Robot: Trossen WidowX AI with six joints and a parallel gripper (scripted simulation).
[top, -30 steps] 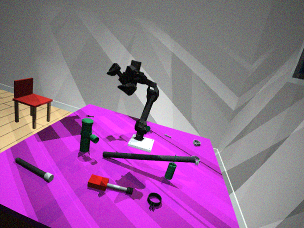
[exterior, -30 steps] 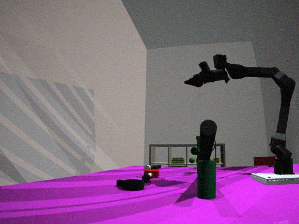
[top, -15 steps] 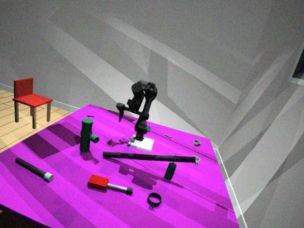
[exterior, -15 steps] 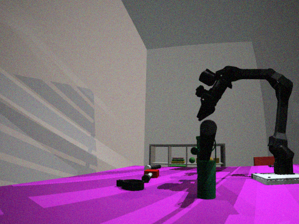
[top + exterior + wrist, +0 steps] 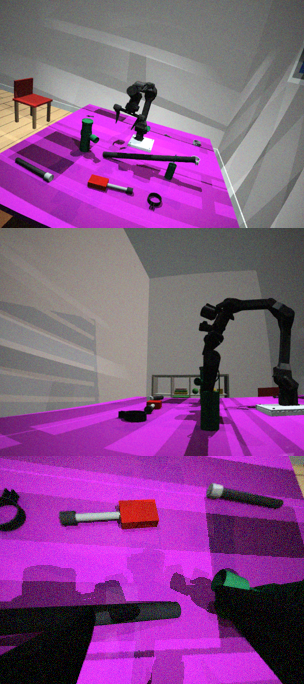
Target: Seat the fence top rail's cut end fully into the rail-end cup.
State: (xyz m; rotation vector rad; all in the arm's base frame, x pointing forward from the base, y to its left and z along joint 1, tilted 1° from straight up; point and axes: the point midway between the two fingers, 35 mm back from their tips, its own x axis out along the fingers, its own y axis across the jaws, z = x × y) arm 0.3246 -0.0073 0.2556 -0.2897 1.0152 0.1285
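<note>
The green big post (image 5: 85,145) stands upright at left. Its rail-end cup (image 5: 94,138) (image 5: 232,581) sticks out from the brace band below the post cap (image 5: 87,121). The dark rail (image 5: 140,156) (image 5: 150,610) (image 5: 212,370) runs through the loop cap on the short green post (image 5: 170,171) (image 5: 210,411). Its cut end (image 5: 106,154) (image 5: 173,609) is apart from the cup, with a gap between. My gripper (image 5: 124,126) (image 5: 155,602) is open and empty, with fingers pointing down above the rail's cut-end side. In the wrist view the left finger overlaps the rail; contact cannot be told.
A red-handled tool (image 5: 98,182) (image 5: 139,514) (image 5: 154,404) and a black ring clamp (image 5: 136,416) lie on the near side. A dark bar (image 5: 31,168) (image 5: 252,498) with a pale end lies at the near left. The arm's white base (image 5: 143,144) is behind the rail. A grey clamp lies far right.
</note>
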